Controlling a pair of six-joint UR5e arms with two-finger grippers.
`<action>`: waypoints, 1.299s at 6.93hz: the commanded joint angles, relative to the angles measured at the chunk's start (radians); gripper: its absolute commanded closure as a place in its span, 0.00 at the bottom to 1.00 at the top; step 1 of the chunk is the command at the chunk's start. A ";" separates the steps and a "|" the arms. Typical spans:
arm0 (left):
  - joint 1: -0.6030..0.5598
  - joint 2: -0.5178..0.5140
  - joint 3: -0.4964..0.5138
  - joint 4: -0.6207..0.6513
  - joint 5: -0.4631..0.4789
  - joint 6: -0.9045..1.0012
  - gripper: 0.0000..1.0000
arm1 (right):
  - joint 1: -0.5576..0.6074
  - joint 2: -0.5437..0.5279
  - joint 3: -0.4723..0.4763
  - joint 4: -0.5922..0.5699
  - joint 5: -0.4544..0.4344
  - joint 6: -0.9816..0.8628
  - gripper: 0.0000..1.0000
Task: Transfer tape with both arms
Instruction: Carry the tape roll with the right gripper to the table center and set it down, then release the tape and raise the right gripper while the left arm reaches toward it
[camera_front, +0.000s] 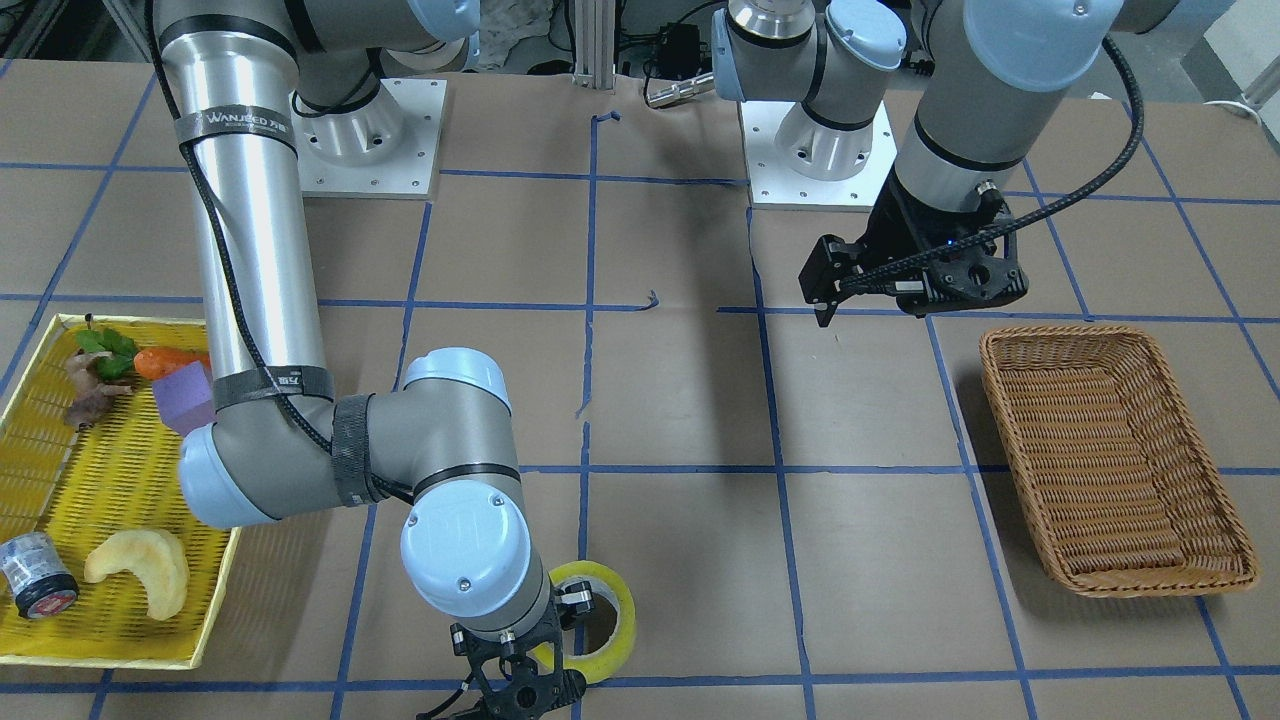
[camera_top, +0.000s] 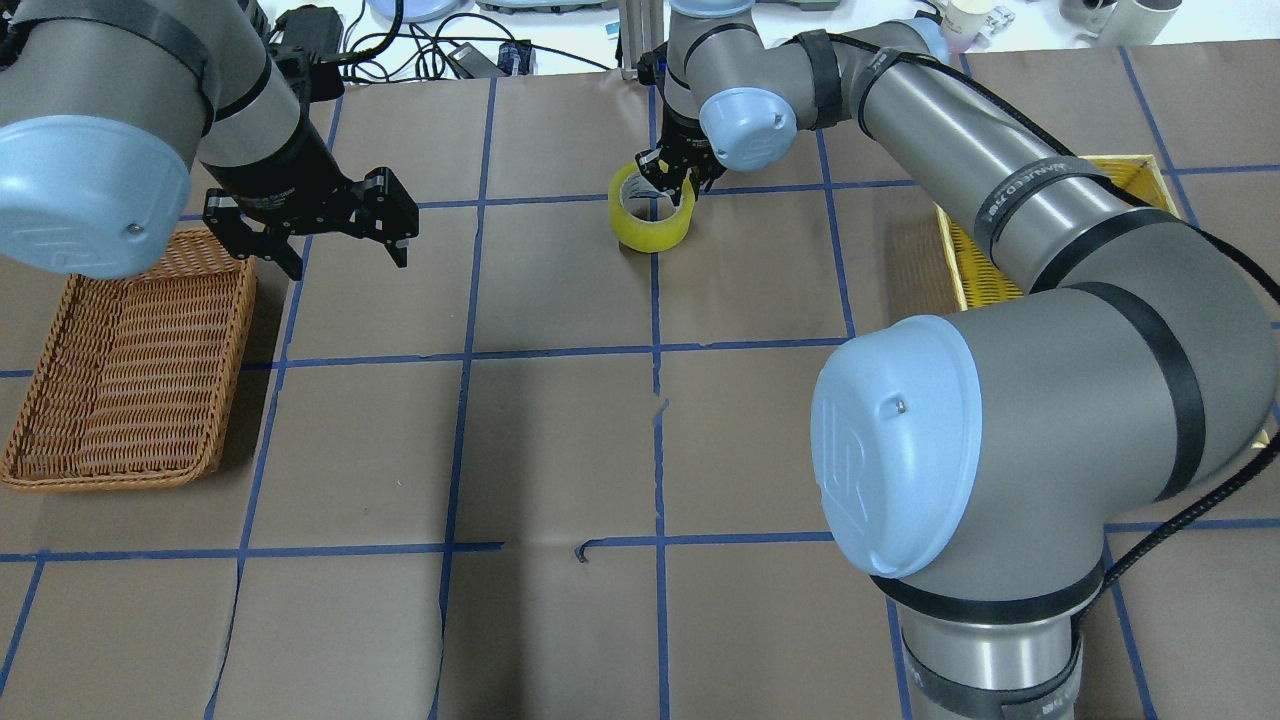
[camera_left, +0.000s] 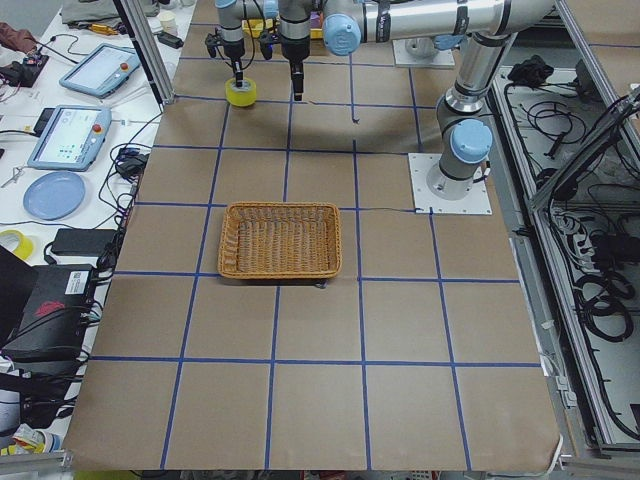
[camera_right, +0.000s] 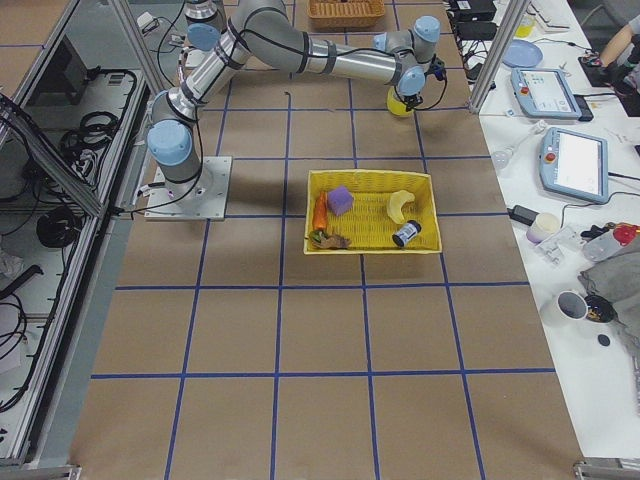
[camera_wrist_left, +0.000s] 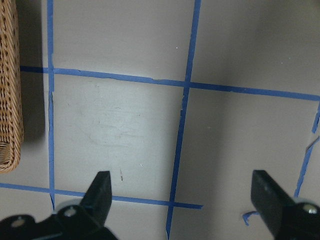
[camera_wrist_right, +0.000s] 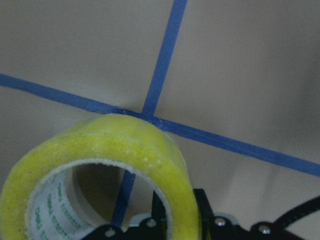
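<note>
The tape (camera_top: 652, 218) is a yellow ring on the far middle of the table, a little tilted; it also shows in the front view (camera_front: 612, 618) and the right wrist view (camera_wrist_right: 135, 150). My right gripper (camera_top: 672, 188) is shut on the tape's wall, one finger inside the ring and one outside. I cannot tell whether the tape touches the table. My left gripper (camera_top: 345, 250) is open and empty above the bare table, just right of the wicker basket (camera_top: 100, 478). Its fingers (camera_wrist_left: 100, 190) show spread wide in the left wrist view.
The wicker basket (camera_front: 1100, 335) is on my left side. A yellow tray (camera_front: 110, 322) on my right holds a carrot, a purple block, a pale crescent piece and a small dark cylinder (camera_front: 35, 588). Blue tape lines grid the brown table.
</note>
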 joint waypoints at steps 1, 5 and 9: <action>0.000 -0.001 0.000 0.002 0.002 0.000 0.00 | 0.001 0.002 0.001 0.004 -0.001 -0.001 0.00; 0.021 -0.006 0.002 0.002 -0.003 0.000 0.00 | -0.005 -0.188 0.046 0.150 -0.010 0.002 0.00; 0.017 -0.202 0.032 0.393 -0.116 -0.022 0.00 | -0.132 -0.658 0.370 0.312 -0.050 -0.045 0.00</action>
